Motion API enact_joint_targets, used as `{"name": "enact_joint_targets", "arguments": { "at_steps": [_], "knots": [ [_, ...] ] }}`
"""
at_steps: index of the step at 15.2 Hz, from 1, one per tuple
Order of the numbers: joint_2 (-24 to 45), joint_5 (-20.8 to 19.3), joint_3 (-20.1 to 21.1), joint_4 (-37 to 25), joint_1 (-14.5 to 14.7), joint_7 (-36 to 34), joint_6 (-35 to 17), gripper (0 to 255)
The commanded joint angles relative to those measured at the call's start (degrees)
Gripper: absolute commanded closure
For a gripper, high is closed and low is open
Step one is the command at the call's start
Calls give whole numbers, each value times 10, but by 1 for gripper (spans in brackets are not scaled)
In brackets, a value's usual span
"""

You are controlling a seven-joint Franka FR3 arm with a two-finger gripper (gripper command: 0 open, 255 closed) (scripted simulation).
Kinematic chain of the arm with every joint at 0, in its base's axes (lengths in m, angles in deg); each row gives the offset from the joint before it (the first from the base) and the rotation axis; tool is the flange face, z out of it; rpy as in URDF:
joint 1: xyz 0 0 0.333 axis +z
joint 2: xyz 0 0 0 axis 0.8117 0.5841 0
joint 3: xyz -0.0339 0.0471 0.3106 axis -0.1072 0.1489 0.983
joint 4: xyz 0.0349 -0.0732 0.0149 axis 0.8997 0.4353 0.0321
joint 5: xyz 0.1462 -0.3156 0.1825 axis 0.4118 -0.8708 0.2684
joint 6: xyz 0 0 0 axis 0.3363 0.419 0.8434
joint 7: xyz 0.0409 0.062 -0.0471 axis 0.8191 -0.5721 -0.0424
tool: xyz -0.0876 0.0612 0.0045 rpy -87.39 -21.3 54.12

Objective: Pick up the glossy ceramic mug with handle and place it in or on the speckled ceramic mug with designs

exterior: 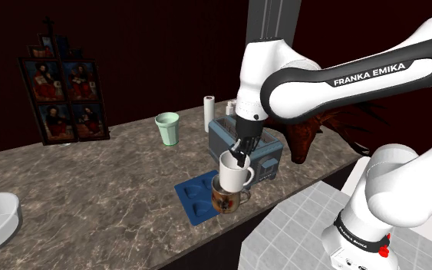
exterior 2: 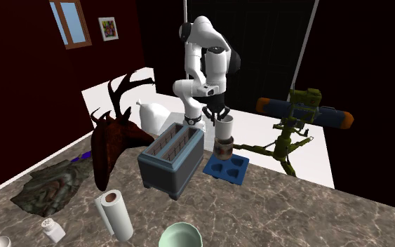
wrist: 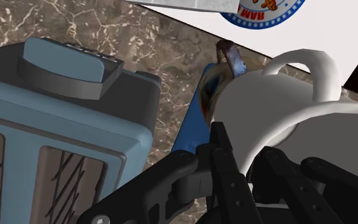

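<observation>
While jaws clasp mug (exterior: 233, 174), patterned cup (exterior: 223, 201) half-hidden

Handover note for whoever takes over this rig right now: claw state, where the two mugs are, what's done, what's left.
Claw: shut on the white mug, gripping its rim.
White mug: held right over the patterned mug, which stands on the blue tray beside the toaster.
Done: pick-up and carry.
Left: whether the mugs touch is unclear, so lower it until seated, open the claw, then back away.
</observation>
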Motion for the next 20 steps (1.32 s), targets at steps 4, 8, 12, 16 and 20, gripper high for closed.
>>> {"name": "enact_joint_targets", "arguments": {
  "at_steps": [4,8,12,16,20],
  "knots": [
    [1,0,1,2,0,0,-4,255],
    [1,0,1,2,0,0,-4,0],
    [1,0,1,2,0,0,-4,0],
    [-20,-10,-14,-55,-4,-1,76,0],
    [-20,-10,-14,-55,-4,-1,76,0]
  ]
}}
